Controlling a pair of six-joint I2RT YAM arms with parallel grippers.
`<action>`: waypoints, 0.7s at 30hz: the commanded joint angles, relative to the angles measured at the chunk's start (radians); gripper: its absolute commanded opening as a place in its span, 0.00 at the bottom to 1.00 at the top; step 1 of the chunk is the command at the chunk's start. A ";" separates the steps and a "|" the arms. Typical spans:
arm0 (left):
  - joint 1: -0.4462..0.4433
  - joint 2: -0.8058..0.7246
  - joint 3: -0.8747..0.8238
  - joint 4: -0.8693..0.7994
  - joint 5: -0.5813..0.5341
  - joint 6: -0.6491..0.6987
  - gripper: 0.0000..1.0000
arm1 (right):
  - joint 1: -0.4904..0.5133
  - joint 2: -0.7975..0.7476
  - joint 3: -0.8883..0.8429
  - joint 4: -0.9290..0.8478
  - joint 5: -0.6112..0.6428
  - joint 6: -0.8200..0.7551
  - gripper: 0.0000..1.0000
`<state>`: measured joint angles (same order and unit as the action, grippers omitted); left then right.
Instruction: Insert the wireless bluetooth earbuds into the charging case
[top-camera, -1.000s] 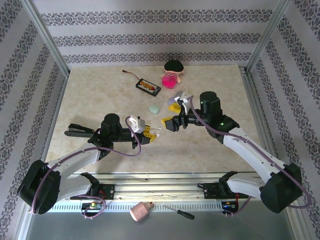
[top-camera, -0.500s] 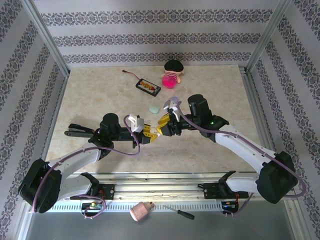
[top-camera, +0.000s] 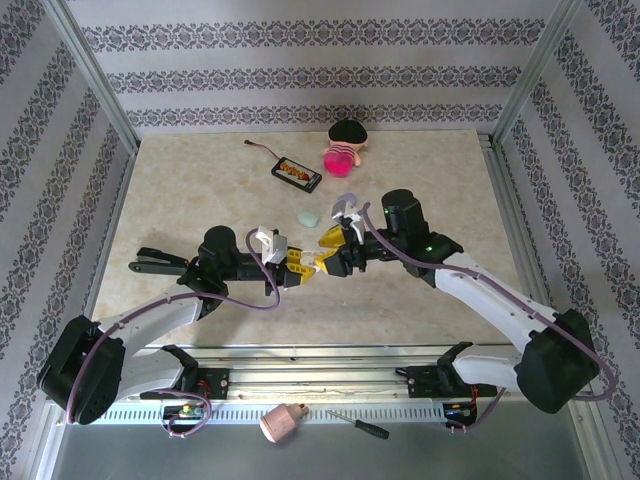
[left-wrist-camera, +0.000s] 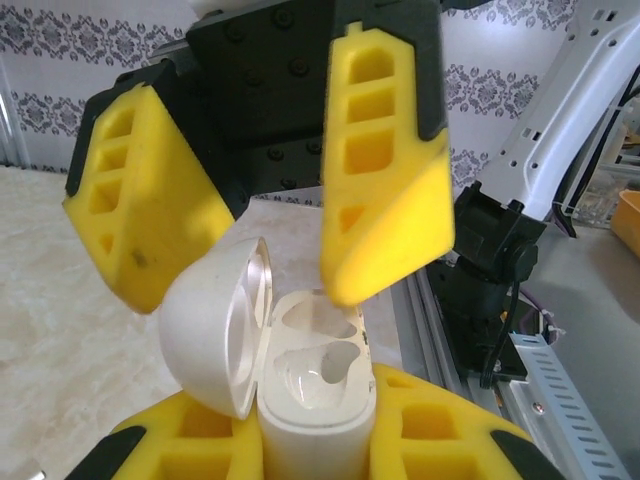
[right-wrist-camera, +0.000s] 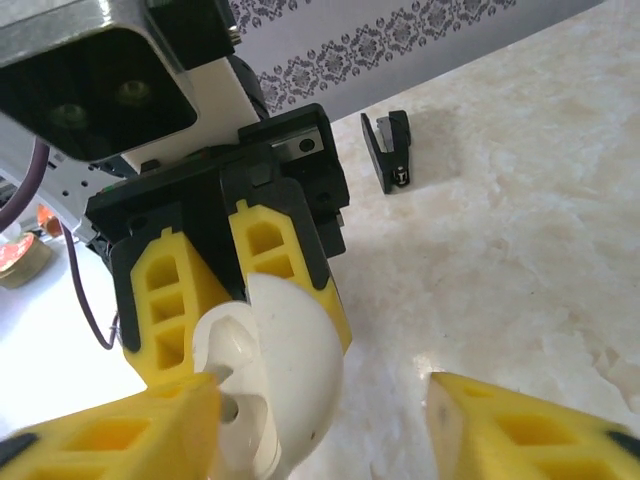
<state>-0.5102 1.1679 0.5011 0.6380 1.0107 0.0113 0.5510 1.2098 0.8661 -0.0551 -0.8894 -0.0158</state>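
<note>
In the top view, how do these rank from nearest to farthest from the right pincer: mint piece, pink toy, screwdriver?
1. Mint piece, just beyond the right pincer.
2. Pink toy, far table edge.
3. Screwdriver, near ledge below the bases.

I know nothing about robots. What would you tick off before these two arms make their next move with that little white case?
1. Charging case clamped in the left gripper: ok, it stands upright between the yellow fingers.
2. Lid open: ok, swung to the side.
3. Sockets reachable from above: ok.
4. Earbud already seated in a socket: no, both are empty.
5. Right gripper lined up: ok, it hangs just above the case.
6. Earbud in the right gripper: not ok, its jaws stand apart with nothing between them.
</note>
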 joint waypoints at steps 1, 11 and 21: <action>0.009 -0.006 -0.029 0.063 -0.035 0.030 0.03 | -0.029 -0.061 -0.041 0.074 -0.022 0.038 0.67; 0.107 0.040 -0.158 0.300 -0.168 0.014 0.03 | -0.111 -0.068 -0.139 0.152 0.280 0.184 0.71; 0.274 0.165 -0.268 0.603 -0.288 -0.117 0.02 | -0.003 0.306 0.141 -0.216 0.817 0.111 0.48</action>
<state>-0.2691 1.3075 0.2588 1.0489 0.7567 -0.0364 0.5209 1.4605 0.9276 -0.1448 -0.2768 0.1135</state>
